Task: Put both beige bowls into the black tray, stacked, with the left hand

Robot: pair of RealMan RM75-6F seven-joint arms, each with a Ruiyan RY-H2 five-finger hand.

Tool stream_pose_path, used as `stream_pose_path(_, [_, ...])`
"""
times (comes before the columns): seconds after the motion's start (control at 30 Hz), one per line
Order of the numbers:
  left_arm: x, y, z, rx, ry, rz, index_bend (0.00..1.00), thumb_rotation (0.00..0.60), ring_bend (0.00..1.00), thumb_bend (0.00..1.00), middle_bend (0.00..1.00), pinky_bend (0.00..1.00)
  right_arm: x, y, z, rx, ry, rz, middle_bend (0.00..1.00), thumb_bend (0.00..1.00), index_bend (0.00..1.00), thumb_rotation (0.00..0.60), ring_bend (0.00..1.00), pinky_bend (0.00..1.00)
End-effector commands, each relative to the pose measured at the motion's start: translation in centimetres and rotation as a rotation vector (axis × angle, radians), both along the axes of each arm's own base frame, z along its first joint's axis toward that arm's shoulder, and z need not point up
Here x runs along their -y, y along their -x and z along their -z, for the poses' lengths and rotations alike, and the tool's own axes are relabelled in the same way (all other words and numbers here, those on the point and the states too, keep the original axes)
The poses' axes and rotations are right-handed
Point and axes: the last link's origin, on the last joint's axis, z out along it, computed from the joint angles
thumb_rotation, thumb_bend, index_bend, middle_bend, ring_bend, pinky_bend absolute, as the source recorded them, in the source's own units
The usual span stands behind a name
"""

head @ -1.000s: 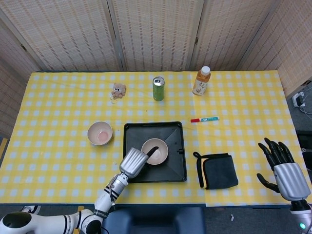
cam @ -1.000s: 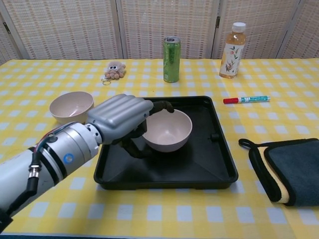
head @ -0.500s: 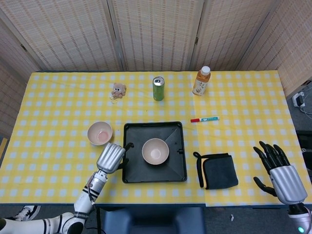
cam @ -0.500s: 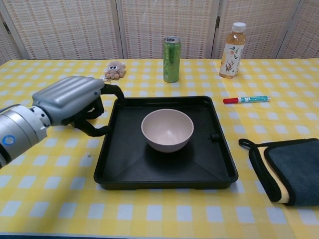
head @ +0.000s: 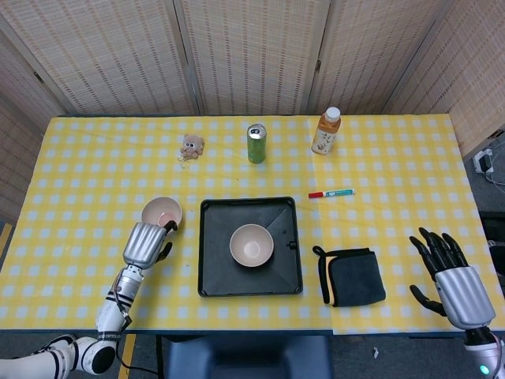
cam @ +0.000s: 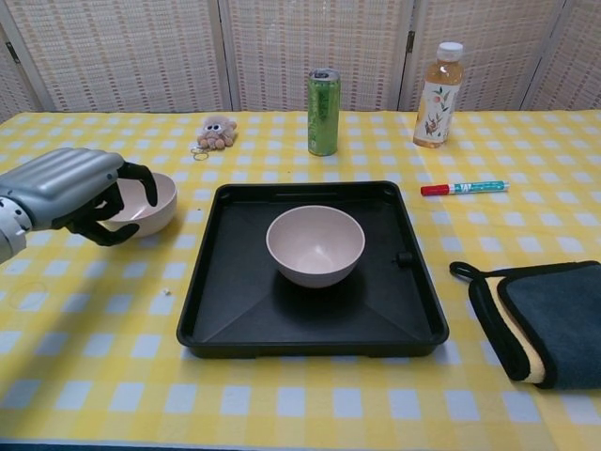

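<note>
Tray: black tray sits mid-table w/ one beige bowl upright at its centre; first half of the job looks done.
Left hand: left hand is just off the tray's left edge, at the near rim of the second bowl. In chest view the hand has its fingers curled round that bowl's near edge, fingertips over the rim. Whether it has actually closed on the rim or only cups it I cannot tell; the hand hides the contact.
Right hand: right hand is well right of the tray, past the dark cloth, fingers spread, holding nothing. Leave it parked.
Second bowl: stands upright on the checked tablecloth, just left of the tray, apart from its wall.
Step in hand: judged to be grasping bowl no. 2.
How to do it well: get thumb and fingers on opposite faces of the rim, firm pinch, before any lift. Lift straight up, high enough to clear the tray wall. Carry right till directly over the bowl in the tray, keep it level, lower so it nests inside, then let go.
Risks: thin rim grip may slip or tilt the bowl; an off-centre drop could knock the first bowl sideways.
Clutter: can, bottle, pen, toy all lie beyond the tray, out of the path.
</note>
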Motion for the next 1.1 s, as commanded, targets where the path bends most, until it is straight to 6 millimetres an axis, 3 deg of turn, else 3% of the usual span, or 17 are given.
stream_pose_path(0.03, [-0.4, 0.8, 0.1, -0.003, -0.001, -0.027, 0.42, 0.600, 1.00, 0.44, 1.00, 1.00, 0.0, 0.1, 0.0, -0.005, 0.004, 0.008, 0.00, 0.31, 0.00, 0.600, 0.00, 0.00])
stream_pose_path(0.53, [-1.9, 2.8, 0.4, -0.050, 0.003, -0.055, 0.44, 0.600, 1.00, 0.44, 1.00, 1.00, 0.3, 0.3, -0.3, -0.020, 0.045, 0.038, 0.00, 0.31, 0.00, 0.600, 0.00, 0.00])
stream_pose_path(0.77, [-2.5, 3.2, 0.9, -0.015, 0.009, -0.059, 0.56, 0.600, 1.00, 0.44, 1.00, 1.00, 0.4, 0.4, -0.3, -0.021, 0.047, 0.047, 0.00, 0.31, 0.00, 0.600, 0.00, 0.00])
stream_pose_path(0.97, [-2.8, 3.3, 1.3, -0.005, -0.001, -0.041, 0.61, 0.600, 1.00, 0.47, 1.00, 1.00, 0.4, 0.6, -0.3, -0.025, 0.047, 0.059, 0.00, 0.31, 0.00, 0.600, 0.00, 0.00])
stream_pose_path(1.1, [-2.7, 3.2, 1.6, -0.012, 0.003, -0.026, 0.59, 0.600, 1.00, 0.47, 1.00, 1.00, 0.2, 0.7, -0.9, -0.015, 0.078, 0.063, 0.00, 0.31, 0.00, 0.600, 0.00, 0.00])
